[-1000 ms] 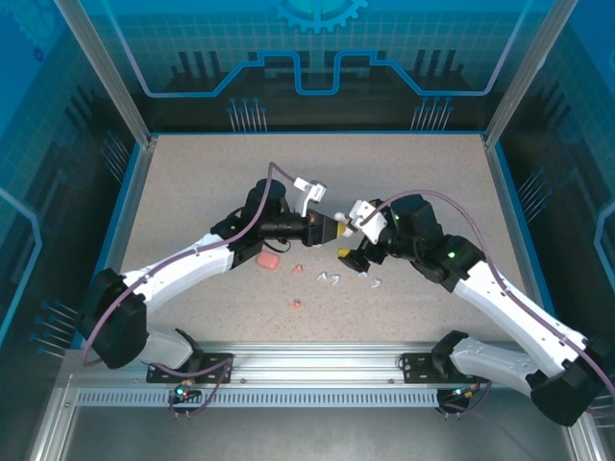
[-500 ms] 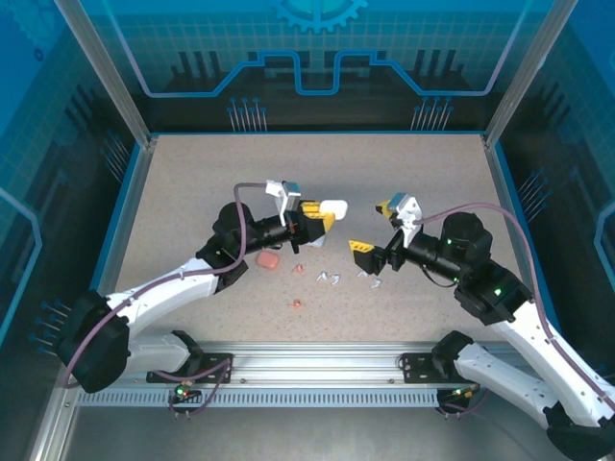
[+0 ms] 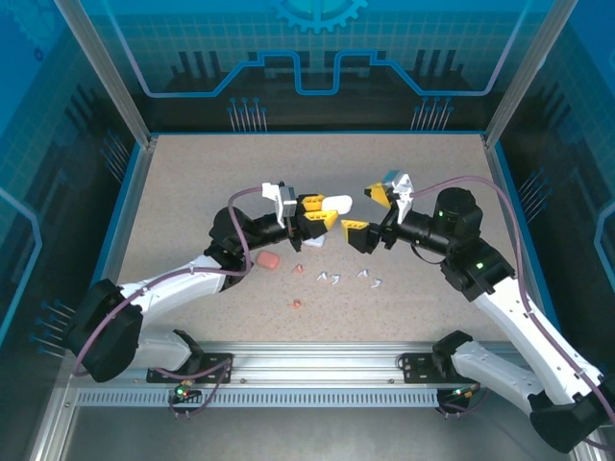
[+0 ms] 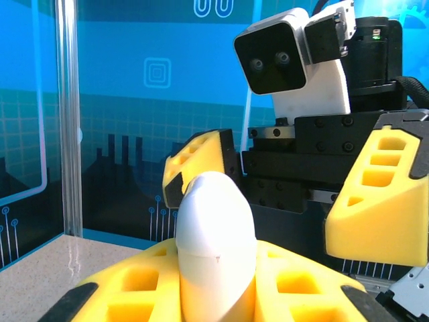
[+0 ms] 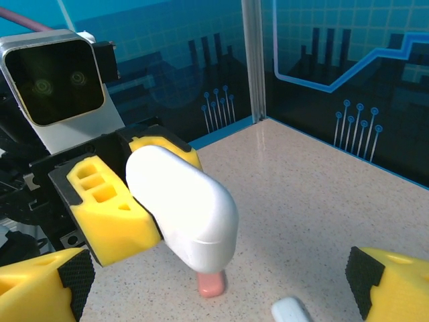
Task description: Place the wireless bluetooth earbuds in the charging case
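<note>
Near pink case [image 3: 268, 260], scattered earbuds [image 3: 333, 279]

Left wrist view. Left gripper [image 4: 214, 288] at 6 o'clock, yellow pads clamped on a white charging case [image 4: 214, 221]. The case stands upright between the pads, rounded end up, with a thin seam low on its face. Right gripper [image 4: 288, 184] faces it from 12 to 3 o'clock, yellow fingers [image 4: 379, 194] spread wide, one just behind the case. Its white wrist camera [image 4: 288, 60] sits at 1 o'clock. Speckled table [image 4: 40, 275] at 8 o'clock, metal post [image 4: 67, 114] at 9 o'clock.
</note>
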Motion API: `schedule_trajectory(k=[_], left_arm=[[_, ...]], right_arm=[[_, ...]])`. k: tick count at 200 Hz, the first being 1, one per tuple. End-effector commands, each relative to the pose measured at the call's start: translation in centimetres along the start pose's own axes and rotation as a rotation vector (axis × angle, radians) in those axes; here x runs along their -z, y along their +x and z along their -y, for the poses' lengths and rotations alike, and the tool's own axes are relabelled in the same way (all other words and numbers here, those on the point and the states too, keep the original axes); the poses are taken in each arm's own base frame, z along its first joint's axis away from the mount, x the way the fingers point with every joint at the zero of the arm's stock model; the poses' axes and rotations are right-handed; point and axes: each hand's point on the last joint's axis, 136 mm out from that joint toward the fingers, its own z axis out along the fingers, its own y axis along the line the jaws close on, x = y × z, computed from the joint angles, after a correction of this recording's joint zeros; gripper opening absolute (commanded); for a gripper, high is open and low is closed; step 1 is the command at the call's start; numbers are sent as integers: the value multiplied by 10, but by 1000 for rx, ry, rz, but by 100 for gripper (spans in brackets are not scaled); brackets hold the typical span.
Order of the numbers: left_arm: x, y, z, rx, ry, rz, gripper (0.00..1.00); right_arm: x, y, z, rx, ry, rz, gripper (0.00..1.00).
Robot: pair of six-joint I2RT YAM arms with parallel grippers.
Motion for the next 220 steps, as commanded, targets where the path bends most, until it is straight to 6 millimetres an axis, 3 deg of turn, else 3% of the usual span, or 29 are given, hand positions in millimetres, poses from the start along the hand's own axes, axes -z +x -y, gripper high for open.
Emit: schedule_trajectory(k=[1, 87, 220], left_arm=[[1, -10, 9, -54, 41, 41, 0], [1, -12, 10, -51, 40, 50, 0], [1, -11, 9, -50, 40, 45, 0]], right_arm=[[2, -26, -4, 37, -25, 59, 99], [-3, -29, 15, 21, 35, 29, 84], [-6, -37, 30, 8, 72, 28, 80]])
